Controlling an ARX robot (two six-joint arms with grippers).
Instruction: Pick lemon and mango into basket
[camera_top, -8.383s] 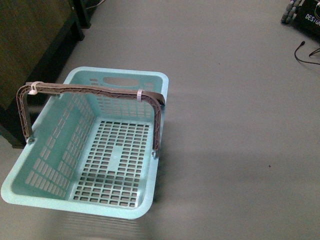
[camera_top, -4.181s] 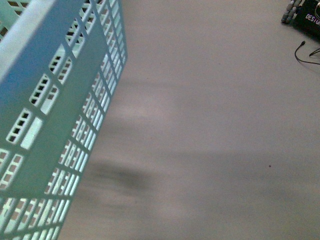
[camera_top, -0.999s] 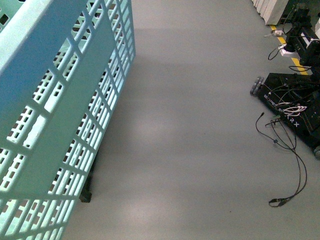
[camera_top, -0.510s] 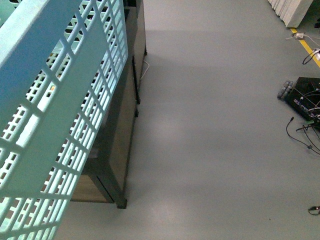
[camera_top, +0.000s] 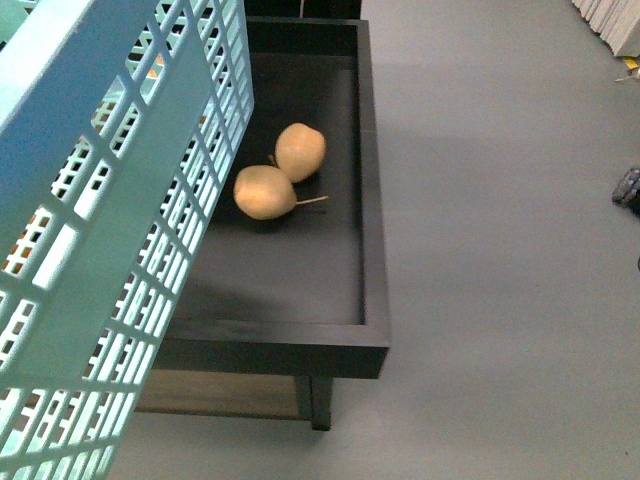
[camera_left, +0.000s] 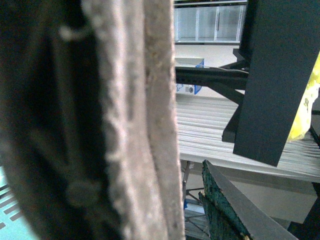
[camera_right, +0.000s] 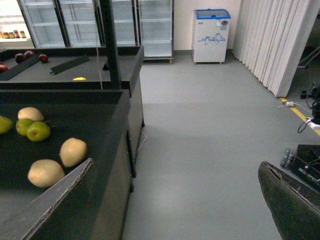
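Observation:
The pale teal basket (camera_top: 110, 200) hangs tilted and lifted, filling the left of the front view. My left gripper (camera_left: 175, 210) is shut on the basket's brown handle (camera_left: 135, 125), which fills the left wrist view. My right gripper (camera_right: 170, 210) is open and empty over grey floor, beside a black table (camera_right: 107, 150). A small yellow fruit (camera_right: 79, 78) lies on a further black table; it is too small to tell whether it is the lemon. No mango shows in any view.
Two tan pear-like fruits (camera_top: 265, 192) lie on the black tray table (camera_top: 370, 300) beside the basket. The right wrist view shows more tan fruits (camera_right: 46, 173), green apples (camera_right: 37, 131), glass fridges, a small white freezer (camera_right: 212, 35) and a curtain.
The front view has swung over the black table, so its top with two tan fruits now shows. The basket stays lifted at the left.

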